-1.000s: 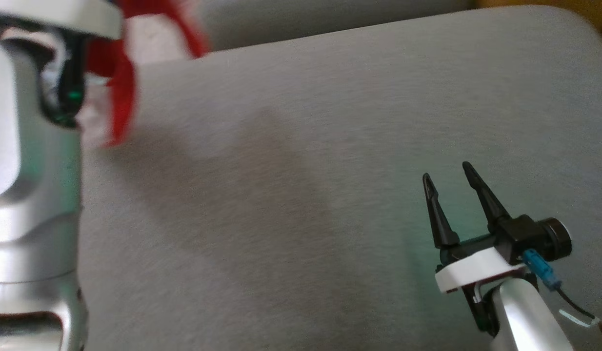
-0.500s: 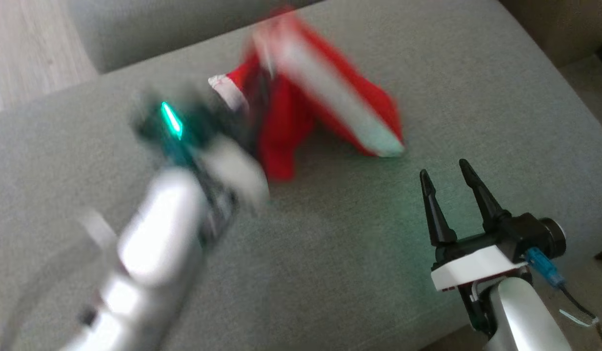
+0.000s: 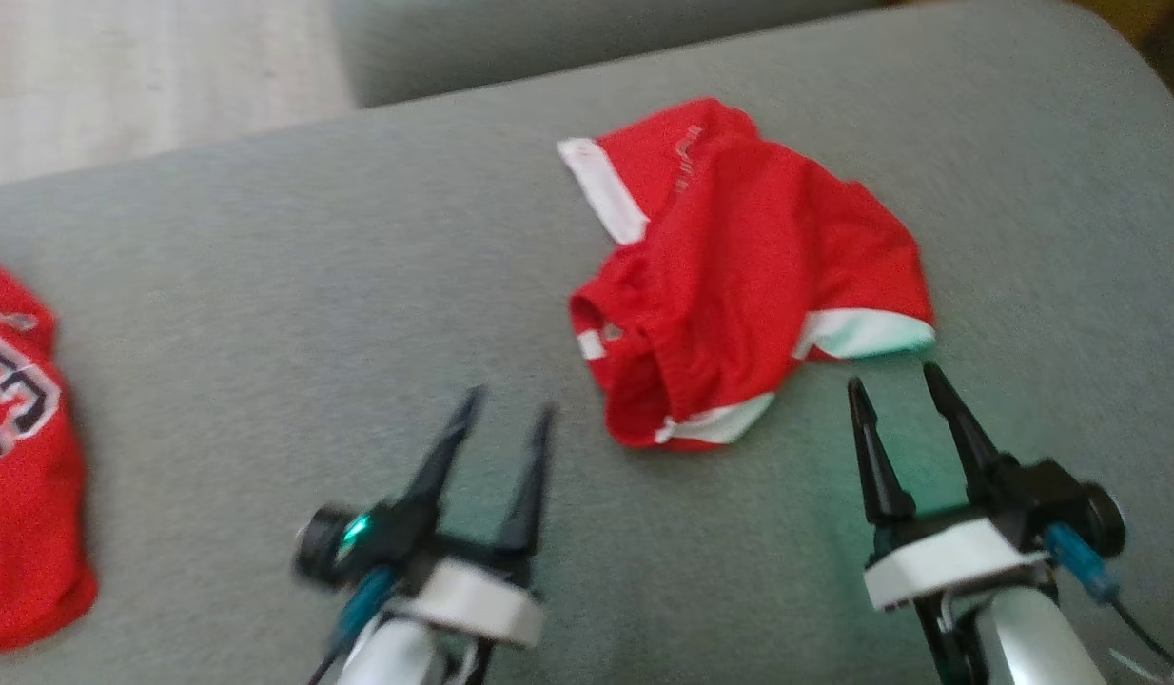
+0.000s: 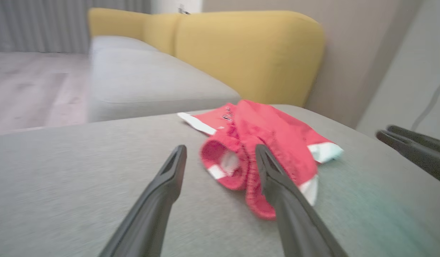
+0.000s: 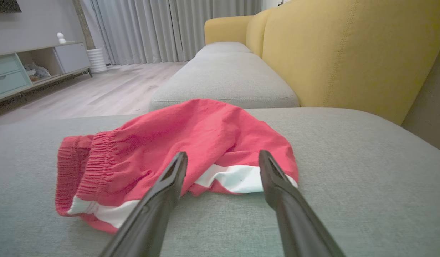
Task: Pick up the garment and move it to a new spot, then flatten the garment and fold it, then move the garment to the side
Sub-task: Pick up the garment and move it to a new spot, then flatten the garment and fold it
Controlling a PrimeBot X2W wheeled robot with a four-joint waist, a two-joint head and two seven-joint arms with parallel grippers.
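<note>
Shorts (image 3: 749, 266): red, white bands at the leg hems, gathered elastic waistband. They lie loose and crumpled on the grey cushion (image 3: 264, 285), neither flat nor folded. From my head cam, the waistband is bunched at the near-left side with its mouth gaping open. One white-banded hem sticks out at the far-left corner. Another sits at the right edge, just ahead of my right gripper (image 3: 891, 376). Small print near the far edge, too blurred for me to read.

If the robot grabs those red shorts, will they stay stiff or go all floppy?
Probably floppy: the red shorts lie crumpled in soft folds on the cushion. They look thin, so likely light. Most would probably dangle from one pinch.
</note>
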